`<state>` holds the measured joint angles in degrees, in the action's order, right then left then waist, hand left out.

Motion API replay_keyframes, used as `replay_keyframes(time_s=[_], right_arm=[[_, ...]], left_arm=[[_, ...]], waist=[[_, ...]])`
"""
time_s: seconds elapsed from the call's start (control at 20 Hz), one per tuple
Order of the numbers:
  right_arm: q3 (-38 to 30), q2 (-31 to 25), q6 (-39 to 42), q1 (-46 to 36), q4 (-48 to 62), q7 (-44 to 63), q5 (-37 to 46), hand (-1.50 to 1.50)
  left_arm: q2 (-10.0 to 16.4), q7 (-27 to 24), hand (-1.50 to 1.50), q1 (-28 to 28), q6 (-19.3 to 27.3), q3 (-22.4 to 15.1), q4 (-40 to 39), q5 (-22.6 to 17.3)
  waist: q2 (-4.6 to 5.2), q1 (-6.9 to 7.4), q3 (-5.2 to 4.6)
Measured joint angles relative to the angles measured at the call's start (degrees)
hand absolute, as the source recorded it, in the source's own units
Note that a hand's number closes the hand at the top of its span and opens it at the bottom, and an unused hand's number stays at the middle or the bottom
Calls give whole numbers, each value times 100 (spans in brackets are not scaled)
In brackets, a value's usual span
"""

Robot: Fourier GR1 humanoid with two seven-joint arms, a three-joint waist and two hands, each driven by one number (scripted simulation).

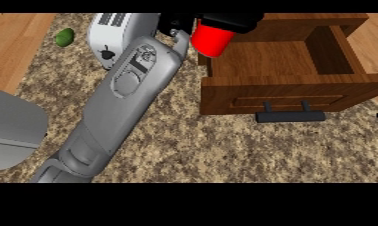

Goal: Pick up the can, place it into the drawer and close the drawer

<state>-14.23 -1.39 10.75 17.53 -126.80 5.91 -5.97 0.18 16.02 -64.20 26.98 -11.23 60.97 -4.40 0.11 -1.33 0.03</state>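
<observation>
Can (210, 42) is gripped in the curled left hand (230, 21), held at the open drawer's (280, 97) far-left corner; placing and closing are judged outstanding.

can (212, 40): 1, red, held in the left hand (230, 20)
hands in view: 1, black
drawer (258, 65): 1, open, right of and below the hand
drawer handle (290, 116): 1, black bar, well below the hand
toaster (109, 32): 1, left of the hand
green item (65, 36): 1, far left of the hand
</observation>
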Motion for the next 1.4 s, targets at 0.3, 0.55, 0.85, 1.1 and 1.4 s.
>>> replay_keyframes(time_s=[0.3, 0.55, 0.85, 1.1, 1.4], right_arm=[[-18, 7, 34, -144, 309, -155, 26, -150], [-46, -17, 46, -211, 312, -92, -8, -150], [-3, -74, 20, -328, 240, 40, -8, -150], [-43, -145, 22, -470, 247, 136, -50, -150], [-28, -188, -2, -700, 401, 154, -3, -150]], left_arm=[[-13, -184, 150, -737, 244, -161, -960, -357], [-17, -281, 150, -1298, 445, -391, -1637, -722], [-19, -648, 150, -1757, 525, -624, -2474, -1147], [-18, -749, 150, -2037, 582, -883, -2967, -1512], [-18, -1073, 150, -2057, 700, -1281, -3349, -1867]], waist=[[15, -45, 2], [23, -94, 3], [48, -180, 5], [65, -257, 7], [98, -344, 11]])
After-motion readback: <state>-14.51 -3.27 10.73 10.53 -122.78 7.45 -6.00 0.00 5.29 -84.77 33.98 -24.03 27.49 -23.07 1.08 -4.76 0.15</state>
